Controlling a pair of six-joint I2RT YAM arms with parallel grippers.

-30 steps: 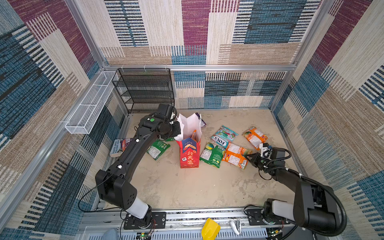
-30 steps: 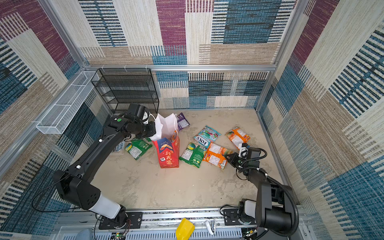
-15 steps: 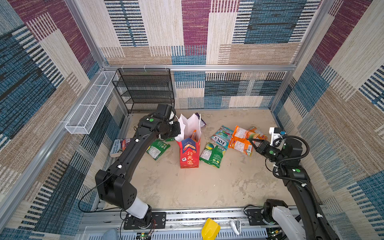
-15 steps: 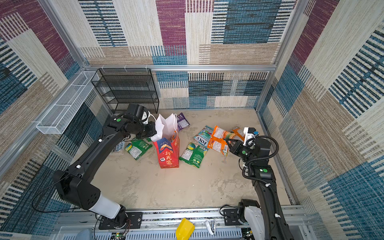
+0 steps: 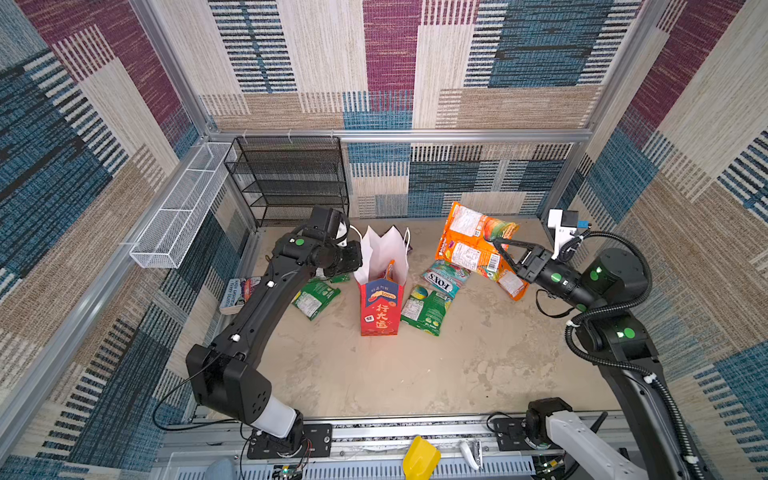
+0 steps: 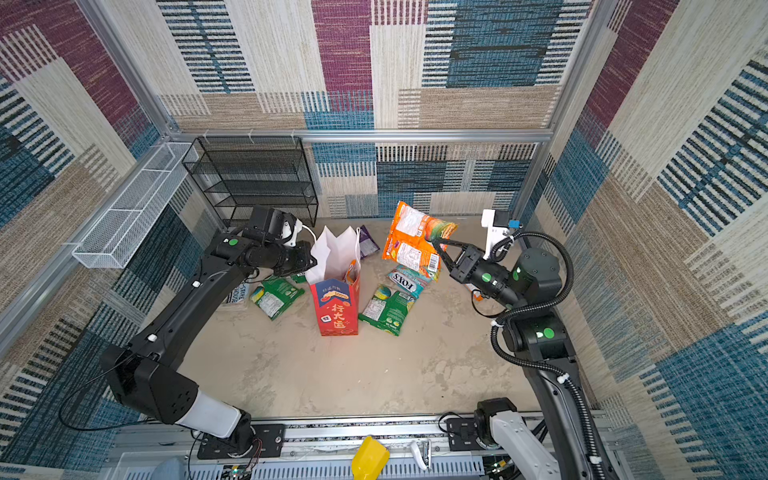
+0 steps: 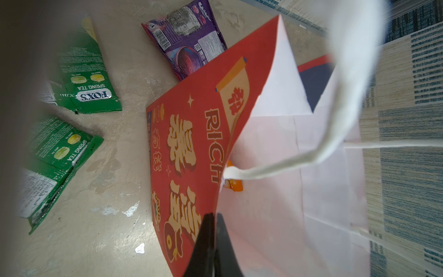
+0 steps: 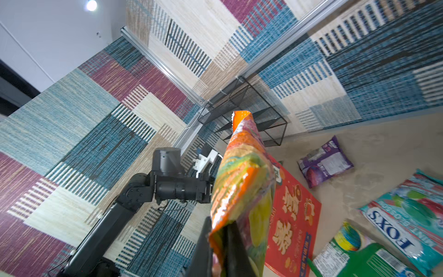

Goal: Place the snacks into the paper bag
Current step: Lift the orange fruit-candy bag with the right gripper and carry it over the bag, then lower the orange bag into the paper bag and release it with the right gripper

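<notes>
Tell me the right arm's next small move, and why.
Probably carry the orange pouch sideways until it hangs over the open mouth of the paper bag: the right gripper is shut on it, raised beside the bag, and the left gripper pinches the bag's wall.

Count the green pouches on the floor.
3 green pouches: one left of the red paper bag, another beside it mostly under the left arm, one right of the bag. More could be hidden.
</notes>
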